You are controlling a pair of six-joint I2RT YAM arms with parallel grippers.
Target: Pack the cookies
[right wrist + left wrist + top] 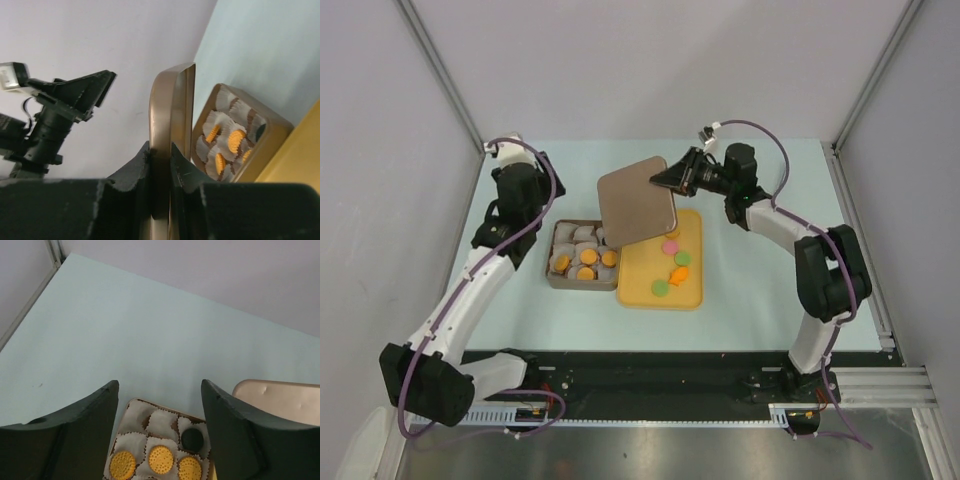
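On tray [692,228]: two green cookies [682,258] (right gripper [662,179] pinches one lid [638,200]; left gripper [160,385] spread).

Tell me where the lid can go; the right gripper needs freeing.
Bare table lies between the bases and the tin and tray, and right of the tray. The left arm crowds the tin's left.

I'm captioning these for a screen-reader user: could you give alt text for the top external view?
The right gripper holds a square brown lid above a tin of orange cookies and a yellow tray with more in pink, green and orange. The left gripper hangs beside the tin, jaws open and empty.
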